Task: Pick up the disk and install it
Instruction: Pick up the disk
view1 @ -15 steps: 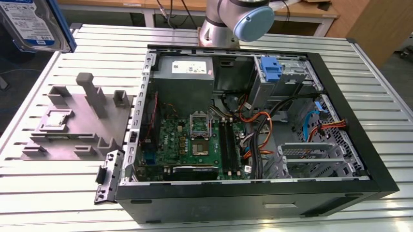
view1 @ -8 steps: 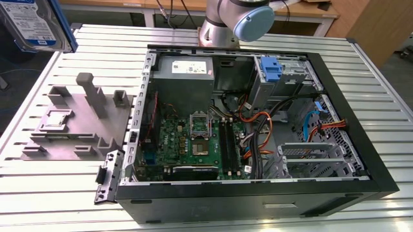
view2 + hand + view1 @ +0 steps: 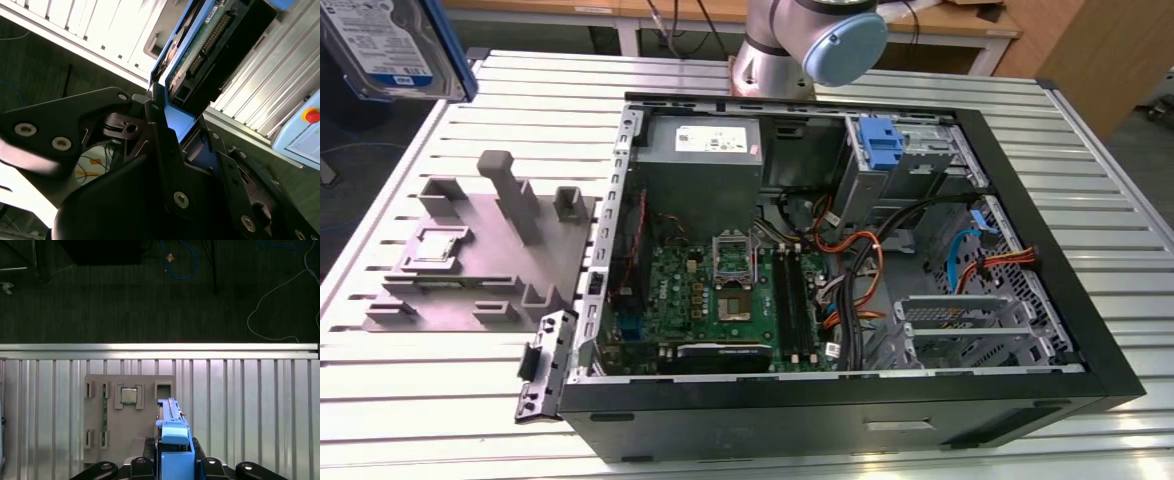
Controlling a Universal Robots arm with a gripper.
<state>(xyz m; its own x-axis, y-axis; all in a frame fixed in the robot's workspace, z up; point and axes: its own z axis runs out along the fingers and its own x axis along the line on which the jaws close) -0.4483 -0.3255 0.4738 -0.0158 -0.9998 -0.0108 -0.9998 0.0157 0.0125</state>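
Note:
The disk (image 3: 390, 42) hangs high at the exterior view's upper left, above the table's far corner, its white-and-blue label facing the camera and a blue rail along its edge. In the second wrist view the disk (image 3: 210, 45) shows its green circuit-board side and connector, with my gripper (image 3: 176, 122) shut on its blue-railed end. In the first wrist view the disk (image 3: 172, 432) stands edge-on between the black fingers (image 3: 142, 467), lifted over the grey holder plate (image 3: 127, 427).
An open computer case (image 3: 1067, 330) lies on the slatted metal table (image 3: 440, 420), with a blue bracket (image 3: 883, 140) in its far bay and a metal drive cage (image 3: 961, 320) nearer. The grey holder (image 3: 480, 250) carries a small square chip (image 3: 129, 395). The arm's base (image 3: 807, 40) stands behind the case.

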